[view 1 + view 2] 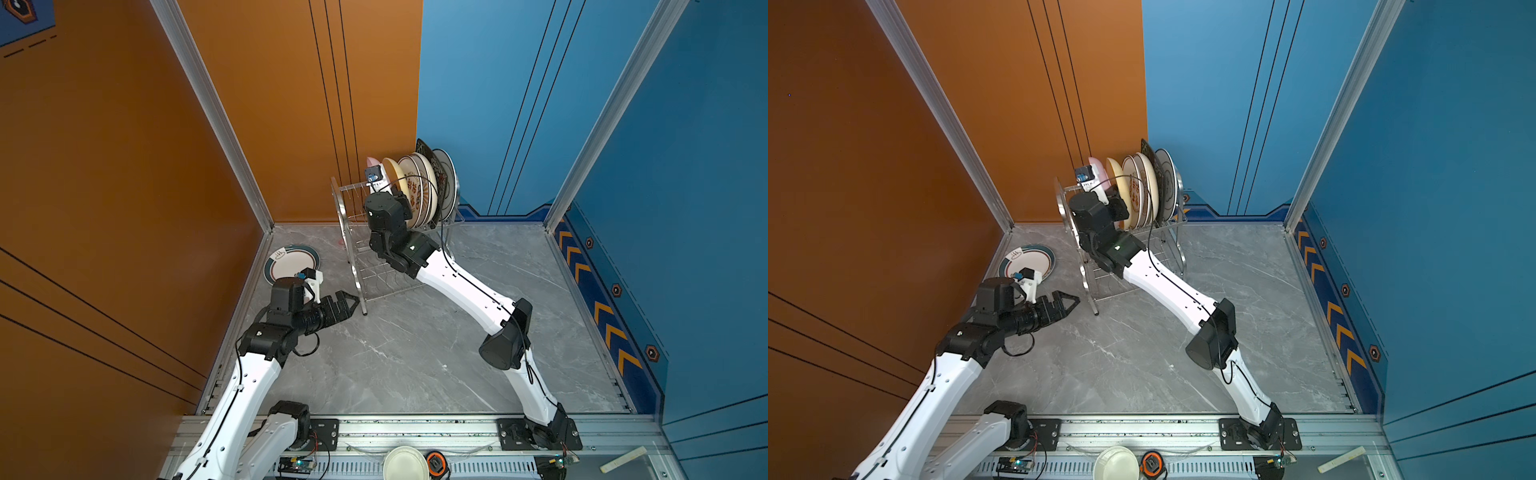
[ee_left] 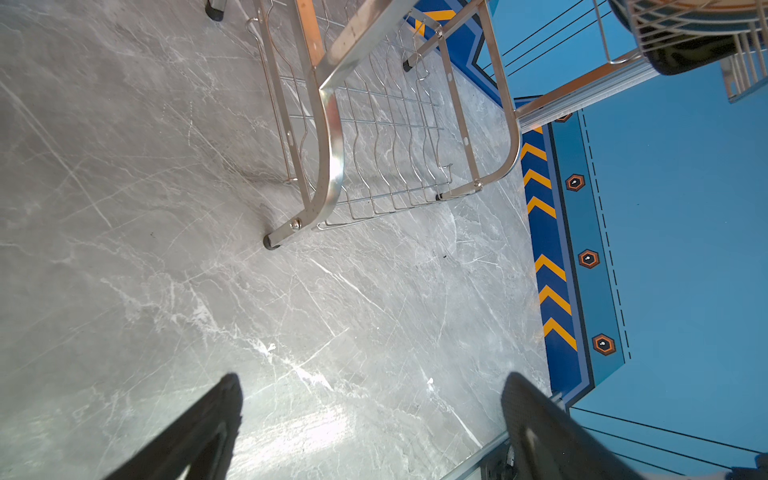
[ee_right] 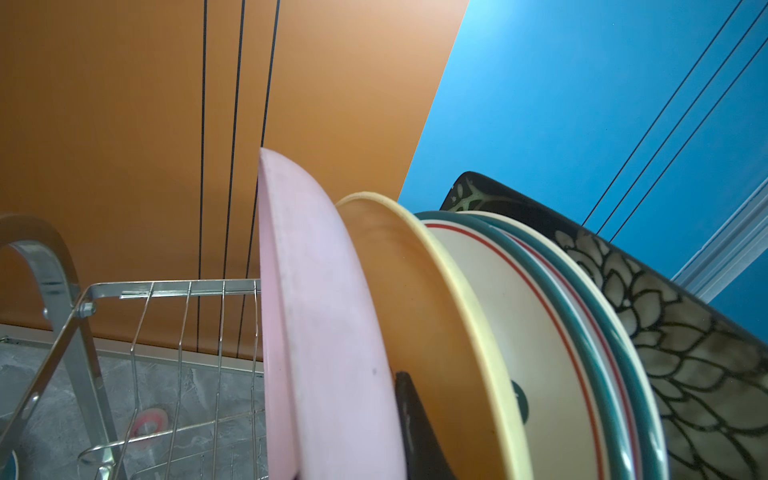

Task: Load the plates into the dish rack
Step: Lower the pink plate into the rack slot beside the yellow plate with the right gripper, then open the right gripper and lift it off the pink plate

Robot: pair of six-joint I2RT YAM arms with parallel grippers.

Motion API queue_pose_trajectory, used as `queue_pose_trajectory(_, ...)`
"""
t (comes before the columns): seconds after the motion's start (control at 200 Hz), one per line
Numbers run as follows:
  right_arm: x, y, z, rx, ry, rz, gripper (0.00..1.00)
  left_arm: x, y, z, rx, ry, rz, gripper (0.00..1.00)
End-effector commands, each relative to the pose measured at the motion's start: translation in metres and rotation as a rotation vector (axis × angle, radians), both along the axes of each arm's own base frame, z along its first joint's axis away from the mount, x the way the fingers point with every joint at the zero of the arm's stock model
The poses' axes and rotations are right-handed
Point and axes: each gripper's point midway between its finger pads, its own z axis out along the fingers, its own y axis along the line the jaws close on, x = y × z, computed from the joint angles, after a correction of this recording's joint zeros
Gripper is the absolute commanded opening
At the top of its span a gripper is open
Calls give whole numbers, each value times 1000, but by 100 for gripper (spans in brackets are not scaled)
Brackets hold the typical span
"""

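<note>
The right gripper (image 1: 1113, 199) pinches a matte pale-pink round plate (image 3: 316, 311) standing on edge in the shiny steel wire dish rack's (image 1: 341, 216) upper tier, while the left gripper (image 2: 372, 380) gapes wide, empty, near that rack's foot.

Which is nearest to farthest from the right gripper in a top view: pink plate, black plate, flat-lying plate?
1. pink plate, in the right gripper, left end of the rack.
2. black plate, rightward along the row.
3. flat-lying plate, far left.
</note>
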Motion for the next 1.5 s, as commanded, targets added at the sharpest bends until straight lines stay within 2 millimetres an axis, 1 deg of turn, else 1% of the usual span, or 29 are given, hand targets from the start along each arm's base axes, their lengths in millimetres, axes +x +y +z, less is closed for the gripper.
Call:
queue_pose_trajectory(0.0,3,-7,6,47,-4,-5,3,-1,4,-1,4,8,14,98)
queue_pose_trajectory(0.055,3,-7,5,47,2,-5,6,-1,4,-1,3,10,16,98)
queue_pose_trajectory(0.2,1,-9,6,45,9,0,20,-2,4,0,1,7,18,98)
queue_pose_trajectory(0.305,-2,-10,10,46,9,7,27,-1,5,0,1,5,21,98)
queue_pose_trajectory(0.491,-8,-13,20,52,4,15,36,-1,5,2,1,0,23,98)
queue_pose_trajectory(0.661,-15,-12,26,59,12,49,43,-1,6,4,-2,-4,26,98)
queue_pose_trajectory(0.931,-27,-12,34,77,25,90,48,-3,7,6,-7,-12,34,98)
queue_pose_trajectory(1.136,-44,-10,47,88,17,119,49,-4,7,8,-10,-15,41,98)
queue_pose_trajectory(1.216,-47,-5,43,79,25,130,50,-4,8,9,-10,-19,44,98)
queue_pose_trajectory(1.226,-52,-11,53,95,13,133,50,-4,8,9,-10,-21,44,98)
queue_pose_trajectory(1.246,-55,-13,59,104,8,139,51,-4,8,9,-10,-19,45,98)
queue_pose_trajectory(1.497,-81,-18,74,153,12,205,52,-2,9,10,-1,-25,49,98)
